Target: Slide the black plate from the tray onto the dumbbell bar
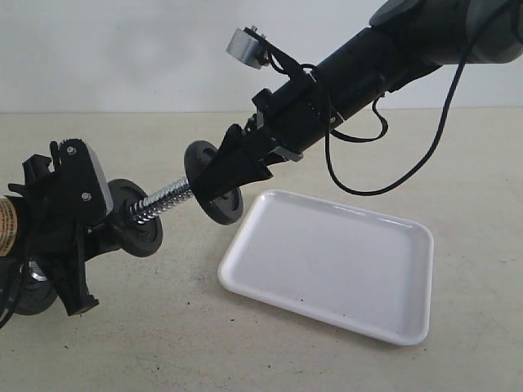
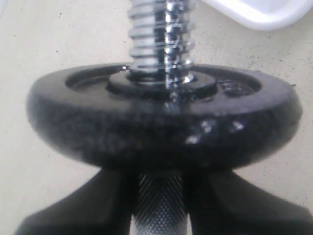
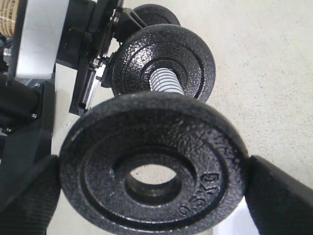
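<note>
The black plate [image 3: 161, 129] is off the tray [image 1: 327, 261] and is in the air, grasped by the right pincer [image 1: 225, 175], in the upper middle of the exterior view. In the right wrist view the two dark pads [image 3: 276, 196] press on opposite edges of its thick rim, one at the lower left and one at the lower right of the frame, so the plate stands exactly between them with its flat face toward the camera. The centre hole is free, and a pale surface shows through it. The dumbbell bar [image 1: 163, 198] comes slanting up from the left of the exterior view, and its threaded end reaches to the plate's far face. In the right wrist view this end shows just above the plate's upper rim, not inside the hole. The left pincer [image 2: 159, 210] is clenched on the knurled part of the bar, one finger on each side. A second disc [image 1: 139, 229] already sits on the thread just beside these fingers, apart from the held plate. A third disc [image 3: 154, 12] shows behind it; I cannot tell what carries it. The white tray lies on the desk [image 1: 245, 343], at the lower right of the held plate.
</note>
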Robot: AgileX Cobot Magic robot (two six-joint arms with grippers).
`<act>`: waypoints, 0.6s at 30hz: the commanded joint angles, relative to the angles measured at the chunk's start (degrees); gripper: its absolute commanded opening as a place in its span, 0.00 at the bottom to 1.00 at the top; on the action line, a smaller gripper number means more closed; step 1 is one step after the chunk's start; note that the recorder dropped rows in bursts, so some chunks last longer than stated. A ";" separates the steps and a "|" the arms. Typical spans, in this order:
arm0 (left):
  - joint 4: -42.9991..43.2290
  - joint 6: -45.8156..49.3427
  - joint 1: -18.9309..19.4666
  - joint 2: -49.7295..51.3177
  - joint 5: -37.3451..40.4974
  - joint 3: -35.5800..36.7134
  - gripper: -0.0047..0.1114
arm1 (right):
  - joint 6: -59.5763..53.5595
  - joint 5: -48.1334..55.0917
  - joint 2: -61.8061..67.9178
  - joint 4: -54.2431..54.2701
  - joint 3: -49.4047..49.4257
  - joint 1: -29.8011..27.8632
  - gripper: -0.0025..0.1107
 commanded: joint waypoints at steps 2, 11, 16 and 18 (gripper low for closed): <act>3.15 -2.04 0.00 -3.01 -59.79 -2.39 0.08 | -0.70 1.10 -0.92 3.29 -0.49 -0.36 0.03; 4.09 -2.65 0.00 -3.01 -59.79 -2.39 0.08 | -1.08 1.10 -0.92 3.29 -0.49 -0.36 0.03; 5.35 -2.89 0.00 -3.01 -59.79 -2.39 0.08 | -1.75 1.10 -0.92 3.29 -0.49 -0.36 0.03; 5.46 -3.50 0.00 -3.01 -59.79 -2.39 0.08 | -1.84 1.10 -0.92 3.29 -0.49 -0.36 0.03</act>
